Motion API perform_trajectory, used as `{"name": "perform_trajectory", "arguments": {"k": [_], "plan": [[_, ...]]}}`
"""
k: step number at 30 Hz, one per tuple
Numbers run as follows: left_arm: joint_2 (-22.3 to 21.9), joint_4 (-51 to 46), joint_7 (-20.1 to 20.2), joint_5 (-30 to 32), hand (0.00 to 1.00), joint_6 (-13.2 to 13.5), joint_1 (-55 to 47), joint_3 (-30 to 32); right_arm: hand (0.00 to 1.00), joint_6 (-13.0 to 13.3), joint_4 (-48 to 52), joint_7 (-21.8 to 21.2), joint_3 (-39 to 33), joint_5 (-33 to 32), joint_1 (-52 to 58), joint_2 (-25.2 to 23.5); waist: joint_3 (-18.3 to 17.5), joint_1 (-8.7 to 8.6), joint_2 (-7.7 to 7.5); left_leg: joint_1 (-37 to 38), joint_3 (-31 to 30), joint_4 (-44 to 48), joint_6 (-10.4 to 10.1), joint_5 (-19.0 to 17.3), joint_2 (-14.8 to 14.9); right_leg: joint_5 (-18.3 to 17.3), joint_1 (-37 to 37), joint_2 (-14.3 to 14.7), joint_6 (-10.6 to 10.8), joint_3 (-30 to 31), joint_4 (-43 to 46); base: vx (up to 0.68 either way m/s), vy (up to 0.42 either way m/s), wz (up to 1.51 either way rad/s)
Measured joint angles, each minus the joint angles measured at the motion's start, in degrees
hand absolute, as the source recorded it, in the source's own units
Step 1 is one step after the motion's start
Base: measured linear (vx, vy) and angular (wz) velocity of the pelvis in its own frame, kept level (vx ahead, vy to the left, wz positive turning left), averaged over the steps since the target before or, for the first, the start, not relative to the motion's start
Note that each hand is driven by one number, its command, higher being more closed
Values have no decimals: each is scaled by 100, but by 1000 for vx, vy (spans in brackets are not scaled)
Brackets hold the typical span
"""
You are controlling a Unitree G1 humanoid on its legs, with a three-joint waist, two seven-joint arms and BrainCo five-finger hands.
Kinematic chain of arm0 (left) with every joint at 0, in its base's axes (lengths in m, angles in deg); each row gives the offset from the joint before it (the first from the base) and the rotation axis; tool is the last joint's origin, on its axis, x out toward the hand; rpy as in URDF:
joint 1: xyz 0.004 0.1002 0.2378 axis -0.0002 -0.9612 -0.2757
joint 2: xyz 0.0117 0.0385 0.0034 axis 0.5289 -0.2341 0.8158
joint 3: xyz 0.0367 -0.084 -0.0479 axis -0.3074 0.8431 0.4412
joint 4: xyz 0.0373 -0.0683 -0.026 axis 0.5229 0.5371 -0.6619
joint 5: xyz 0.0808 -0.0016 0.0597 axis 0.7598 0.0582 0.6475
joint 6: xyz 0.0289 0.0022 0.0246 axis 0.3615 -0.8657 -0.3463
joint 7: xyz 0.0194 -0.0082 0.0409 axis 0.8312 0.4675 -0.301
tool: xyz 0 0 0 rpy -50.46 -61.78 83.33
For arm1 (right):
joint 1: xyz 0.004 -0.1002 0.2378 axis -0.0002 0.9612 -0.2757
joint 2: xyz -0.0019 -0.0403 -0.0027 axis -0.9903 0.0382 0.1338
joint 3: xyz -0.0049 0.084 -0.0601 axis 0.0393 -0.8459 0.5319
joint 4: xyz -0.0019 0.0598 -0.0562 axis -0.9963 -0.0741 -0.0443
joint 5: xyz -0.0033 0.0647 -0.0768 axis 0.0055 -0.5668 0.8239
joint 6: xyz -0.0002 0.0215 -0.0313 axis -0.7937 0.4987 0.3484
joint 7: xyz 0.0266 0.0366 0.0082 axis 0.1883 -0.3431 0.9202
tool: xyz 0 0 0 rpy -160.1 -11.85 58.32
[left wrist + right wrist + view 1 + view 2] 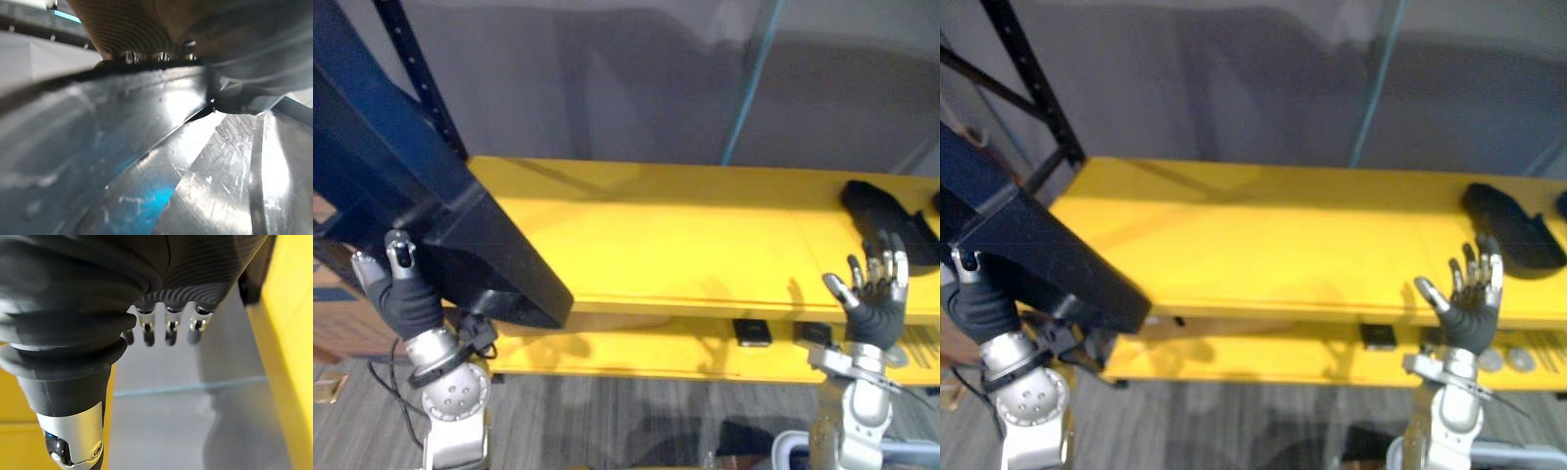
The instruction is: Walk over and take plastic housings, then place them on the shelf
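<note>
Big black housing (460,225) at frame left, tilted over the yellow shelf's (656,235) left end; left hand (406,294) at its lower end, gripping it. Right hand (876,299) lower right, splayed, empty. Second housing (891,220) on shelf, upper right.

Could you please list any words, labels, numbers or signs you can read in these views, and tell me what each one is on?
No text here can be read.
Small dark tag below the front edge of the yellow shelf: too small to read.
Second tag beside it: too small to read.
Black housing at the left hand: no print visible.
Second housing lying on the shelf: no print visible.
</note>
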Motion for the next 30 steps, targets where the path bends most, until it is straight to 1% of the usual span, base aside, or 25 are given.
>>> {"name": "perform_trajectory", "arguments": {"k": [1,2,4,6,7,9,10,12,14,15,16,17,18,19,20,22,24,25,26,27,29,30], "plan": [[-4,-11,3,-6,100,4,43,-94,0,20,1,20,6,0,-101,57,-33,-28,80,128,17,-452,-68,49,-38,-152,-65,-3,-3,-3,10,-18,-58,9],[-3,1,35,-4,100,-5,94,-247,0,17,-3,42,53,0,-146,64,-1,-38,62,214,18,-750,-98,162,-81,-248,-101,-19,5,-2,5,-35,-63,6],[37,2,132,-11,100,-17,117,-428,0,-13,6,104,255,-8,-148,66,29,-49,33,381,97,-1111,-149,392,-78,-250,-134,2,6,5,0,-53,-77,-13],[55,2,278,-18,100,-17,170,-468,0,-14,27,147,410,-59,-147,63,37,-74,20,473,121,-1271,-170,444,-67,-250,-117,28,6,4,-56,-60,-57,-17],[57,2,375,-21,100,-23,228,-469,0,-16,37,166,512,-71,-127,58,56,-127,-10,458,127,-1269,-166,447,-85,-250,-120,15,6,4,-85,-50,-8,-6],[124,3,494,-23,100,-106,307,-529,0,-22,38,191,649,-57,-69,11,89,-160,-66,450,150,-1309,-147,463,-126,-249,-120,-12,8,5,-158,-78,13,-7],[238,6,513,-16,100,-150,333,-640,0,-22,44,219,773,-19,-43,-42,101,-175,-108,447,175,-1399,-122,518,-156,-243,-133,-27,19,6,-222,-87,17,-9],[274,6,638,-3,100,-224,374,-759,0,-23,114,249,966,12,-21,-127,102,-171,-160,457,268,-1600,-109,635,-190,-223,-181,-34,51,13,-332,-77,0,-13],[270,39,678,45,100,-249,411,-992,0,-28,331,241,1128,9,4,-183,100,-191,-167,441,269,-1745,-95,755,-219,-208,-260,-29,77,9,-372,-47,-13,-2],[272,131,685,63,100,-313,552,-1295,0,-50,479,205,1270,7,20,-180,99,-185,-169,417,278,-1744,-92,782,-222,-186,-270,-19,105,7,-406,-24,-10,4],[274,176,691,82,100,-350,629,-1422,0,-68,520,151,1353,7,18,-179,97,-188,-168,419,279,-1744,-92,787,-222,-184,-268,-17,107,7,-407,0,0,0],[284,274,714,113,100,-457,857,-1764,0,-164,623,51,1568,6,17,-171,95,-195,-168,422,284,-1745,-90,806,-222,-180,-268,-16,111,8,-407,0,0,0],[287,312,715,124,100,-488,946,-1900,0,-192,642,10,1653,7,14,-162,94,-203,-169,420,284,-1745,-83,823,-223,-172,-273,-17,118,10,-410,0,0,0],[290,401,728,289,100,-564,1135,-2179,0,-262,649,-35,1859,4,10,-144,85,-213,-168,402,287,-1744,-79,832,-223,-160,-290,-15,120,13,-416,0,0,0],[293,448,736,383,100,-630,1230,-2320,0,-296,647,-67,1948,2,11,-141,55,-216,-166,370,291,-1744,-74,841,-223,-151,-325,-14,121,16,-417,0,0,0],[365,696,787,814,100,-951,1611,-2902,0,-312,647,-100,2265,3,-33,-117,-24,-224,-137,276,330,-1743,-63,878,-203,-47,-433,6,110,38,-452,-27,16,-6],[434,917,821,1104,100,-1226,1823,-3202,0,-354,647,-93,2440,-4,-122,-101,-38,-246,-133,277,393,-1743,-53,891,-199,3,-450,11,108,80,-479,-27,23,-13],[458,1129,825,1350,100,-1446,1962,-3373,0,-425,647,-91,2569,-4,-211,-81,-43,-305,-127,282,415,-1742,-41,899,-199,57,-451,14,117,136,-511,-54,35,-16],[455,1352,823,1622,100,-1682,2068,-3471,0,-487,648,-89,2689,-5,-269,-40,-51,-360,-114,275,424,-1743,-25,911,-194,128,-459,22,120,156,-553,-54,36,-15],[456,1475,823,1696,100,-1808,2137,-3524,0,-520,646,-64,2724,-25,-269,-29,-52,-367,-116,275,441,-1742,-22,912,-195,141,-466,21,124,165,-560,-64,25,-13],[469,1859,693,2064,100,-2203,2312,-3627,0,-630,641,9,2765,-67,-249,40,-54,-416,-120,250,521,-1744,8,940,-208,176,-527,7,123,212,-568,-78,17,-16],[485,1891,661,2125,100,-2281,2332,-3639,0,-680,636,28,2761,-114,-249,42,-56,-417,-123,246,566,-1744,11,943,-211,176,-543,4,123,234,-573,-87,11,-21]]}}
